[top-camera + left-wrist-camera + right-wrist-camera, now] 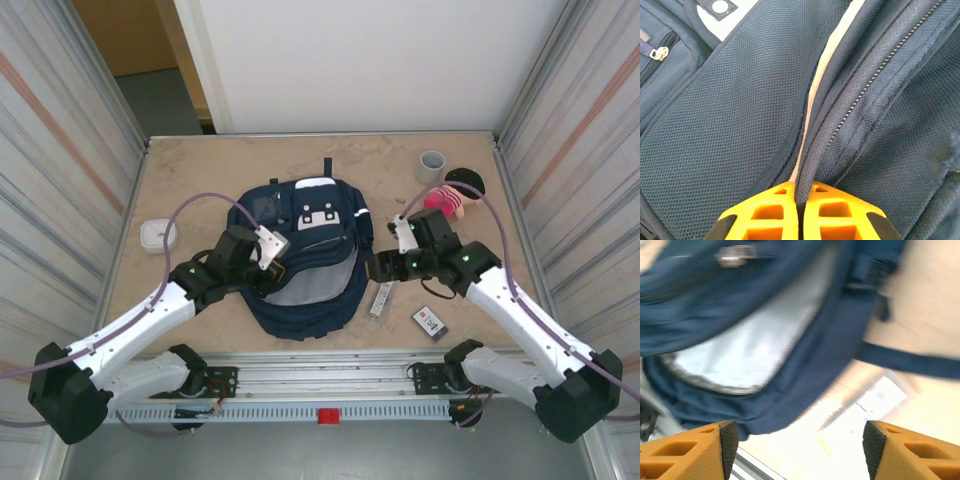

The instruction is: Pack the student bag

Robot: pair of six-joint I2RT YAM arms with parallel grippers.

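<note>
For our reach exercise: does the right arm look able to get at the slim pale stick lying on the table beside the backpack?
Likely yes. The slim pale stick lies uncovered on the table just beside the navy fabric backpack, and the right gripper hangs nearby, fingers open.

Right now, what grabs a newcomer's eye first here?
The navy student bag lies open mid-table, its pale lining showing. The left claw is pinched shut on a fold of the bag beside its zipper, while the right claw gapes open at its right side. A pink plush doll sits far right beside a grey cup.
</note>
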